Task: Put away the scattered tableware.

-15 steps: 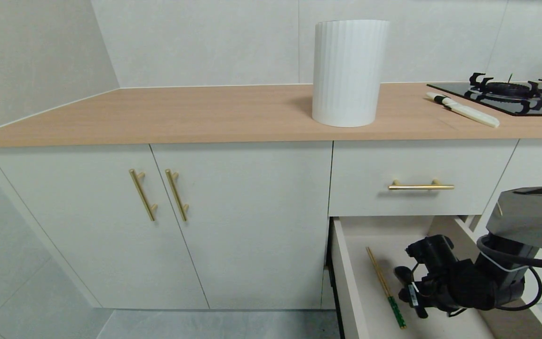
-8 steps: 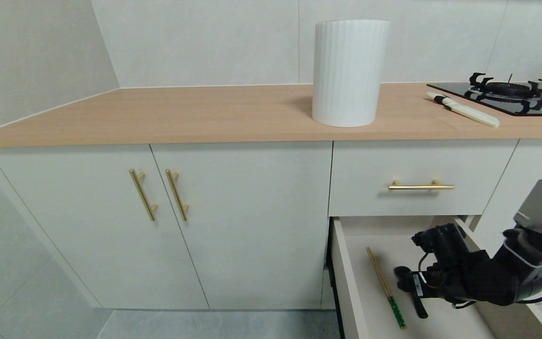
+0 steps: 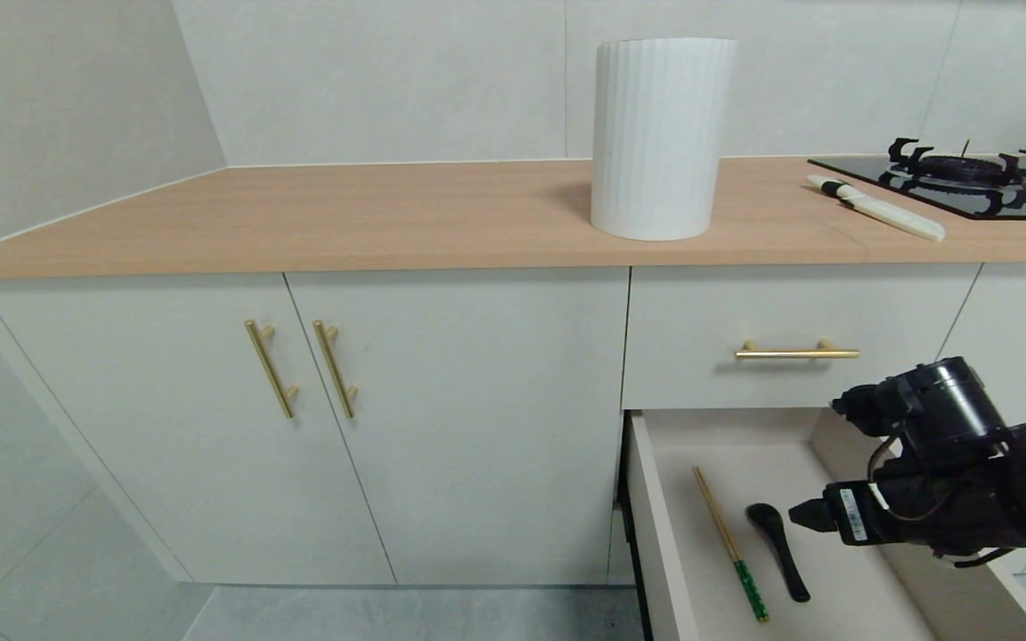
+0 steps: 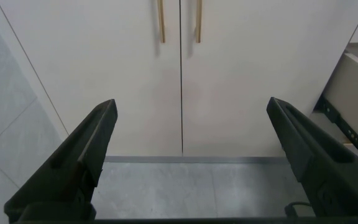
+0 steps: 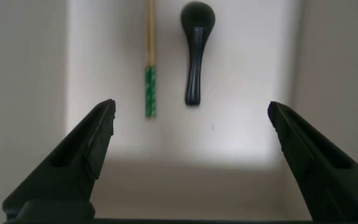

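Now we note the right hand [image 3: 811, 516] has lifted clear of the black spoon [image 3: 777, 547], fingers apart; the spoon lies in the drawer [image 3: 655, 525] beside the chopsticks [image 3: 728, 543]. The knife [image 3: 876, 207] waits on the worktop [image 3: 388, 214].

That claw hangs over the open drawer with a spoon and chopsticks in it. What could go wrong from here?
1. The right claw hangs open near the drawer's right wall; swinging away, the arm might knock it.
2. The black spoon and chopsticks lie loose, so a hard shove shut could slide them about.
3. The white knife lies flat on the countertop beside the gas hob; it may slip when gripped.
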